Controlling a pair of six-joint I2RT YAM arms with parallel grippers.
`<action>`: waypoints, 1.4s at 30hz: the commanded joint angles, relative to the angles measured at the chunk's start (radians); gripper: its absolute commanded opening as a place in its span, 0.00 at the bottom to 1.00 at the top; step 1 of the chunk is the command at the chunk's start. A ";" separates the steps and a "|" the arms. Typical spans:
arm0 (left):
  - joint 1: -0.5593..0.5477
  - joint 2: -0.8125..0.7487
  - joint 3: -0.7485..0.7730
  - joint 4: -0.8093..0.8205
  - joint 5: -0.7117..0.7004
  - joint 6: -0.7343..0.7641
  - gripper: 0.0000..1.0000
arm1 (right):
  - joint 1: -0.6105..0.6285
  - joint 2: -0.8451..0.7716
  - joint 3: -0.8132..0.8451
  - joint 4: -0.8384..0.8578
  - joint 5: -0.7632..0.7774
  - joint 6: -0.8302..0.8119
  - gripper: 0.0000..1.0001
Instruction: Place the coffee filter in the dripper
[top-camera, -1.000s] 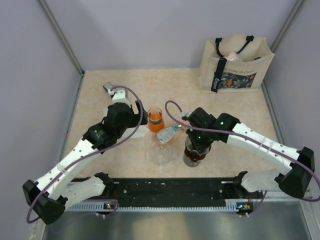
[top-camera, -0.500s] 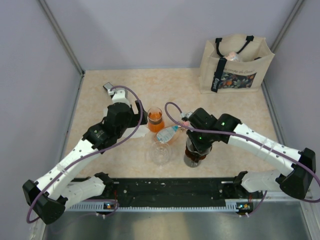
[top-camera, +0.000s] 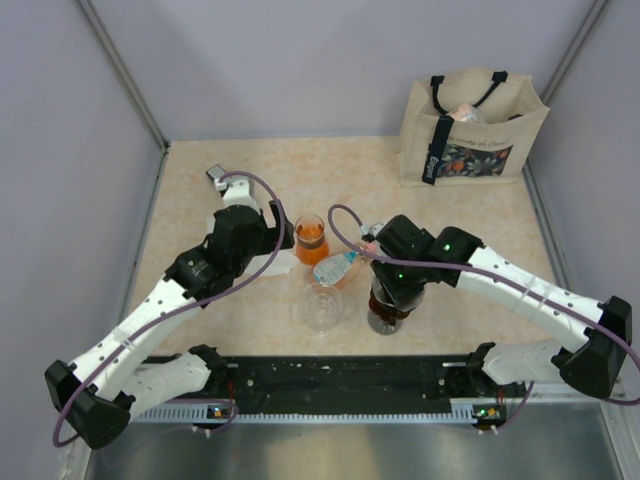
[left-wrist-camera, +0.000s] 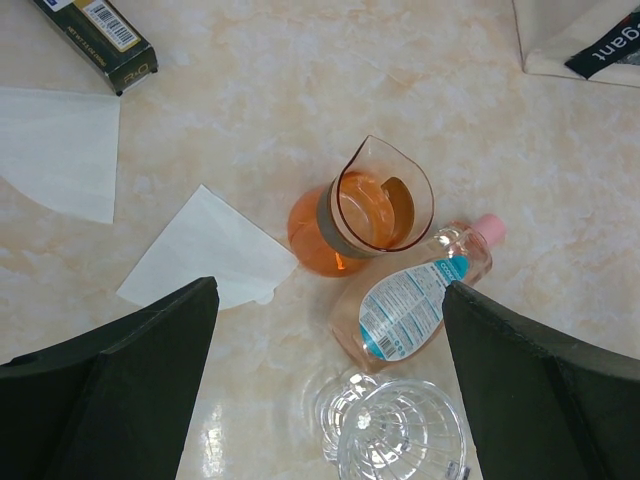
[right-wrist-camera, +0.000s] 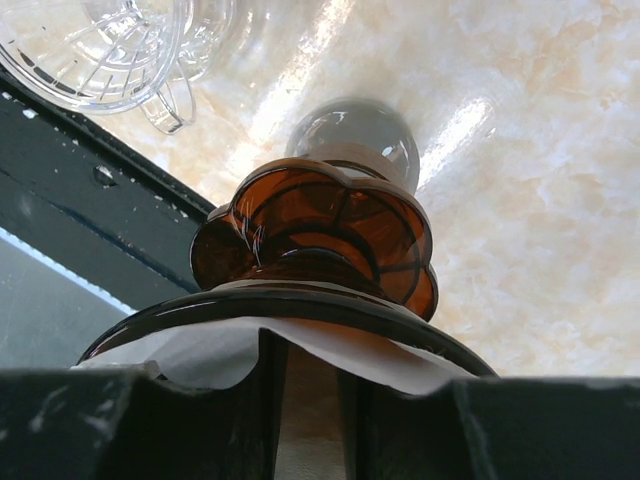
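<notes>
**Top view**
- Table (top-camera: 455, 215): beige, marbled, glossy.
- Bag (top-camera: 470, 125): canvas tote with black straps and a printed front, upright at the far right. Something pale is inside, too small to tell what.
- Carafe (top-camera: 311, 240): clear glass holding orange liquid.
- Bottle (top-camera: 338, 268): clear plastic, lying on its side between carafe and cup.
- Cup (top-camera: 322, 308): clear glass, round, near the table's front edge.
- Dripper (top-camera: 385, 316): dark amber, standing just right of the cup, mostly hidden under the right arm.
- Left gripper (top-camera: 282, 230): just left of the carafe.
- Right gripper (top-camera: 388, 290): directly over the dripper.

**Left wrist**
- Fingers (left-wrist-camera: 120, 400): dark and matte, one in each lower corner, spread wide.
- Sheets (left-wrist-camera: 210, 255): two thin white fan-shaped papers lying flat, left of the carafe and apart from each other.
- Box (left-wrist-camera: 100, 30): dark carton with a barcode, at the upper left.
- Carafe: spouted rim, a band round the neck, partly filled.
- Bottle: pink cap, blue-and-white label, just beside the carafe.

**Right wrist**
- Dripper: translucent, glossy, ribbed cone on a lobed foot, standing on a round glass vessel.
- Filter (right-wrist-camera: 235, 352): thin white paper in the dripper's mouth, its edge lapping over the rim.
- Right gripper: fingers drawn close, with paper showing in the narrow slit between them. Whether they pinch it cannot be told.
- Cup: ribbed, with a small loop handle, apart from the dripper.
</notes>
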 joint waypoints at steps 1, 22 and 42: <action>0.004 -0.025 0.010 0.003 -0.012 0.014 0.99 | 0.010 -0.016 0.042 0.012 0.004 0.006 0.28; 0.003 -0.028 0.005 0.001 -0.015 0.020 0.99 | 0.008 0.010 0.091 -0.041 0.040 0.010 0.19; 0.004 -0.041 0.005 0.001 -0.007 0.022 0.99 | 0.010 -0.022 0.243 -0.104 0.045 0.012 0.19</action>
